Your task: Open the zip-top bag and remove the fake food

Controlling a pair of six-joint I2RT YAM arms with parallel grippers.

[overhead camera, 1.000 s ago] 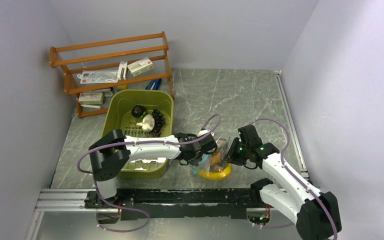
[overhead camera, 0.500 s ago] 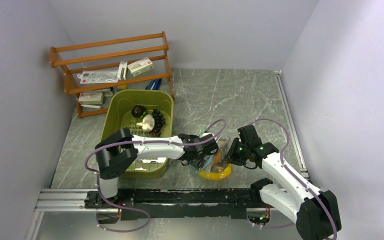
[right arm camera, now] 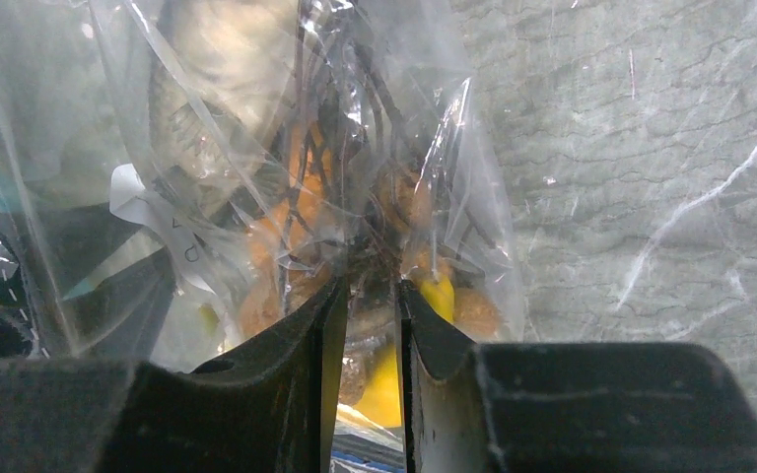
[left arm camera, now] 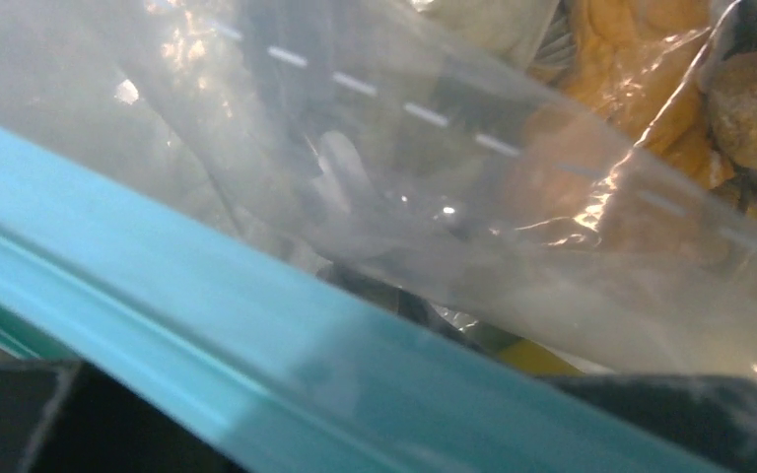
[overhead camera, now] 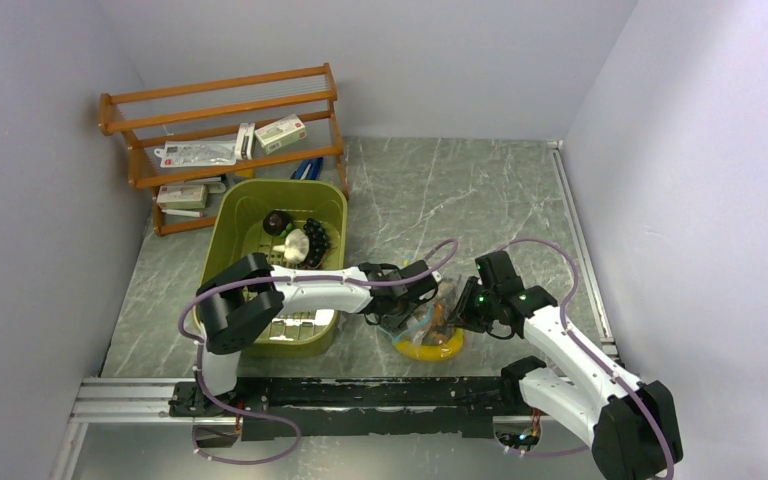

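zip-top bag (overhead camera: 435, 318): on the surface between my arms
fake food (overhead camera: 428, 349): banana, orange bits inside it
right jaws: part open over bag plastic
left jaws: by teal strip (left arm camera: 207, 335), part open, cannot tell if closing

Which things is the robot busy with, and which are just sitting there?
Busy with: zip-top bag, under the right hand; left hand at its blue strip; yellow banana seen through it.
Just sitting there: mushroom and grapes in the green bin, wooden rack, white box, packet, blue thing.
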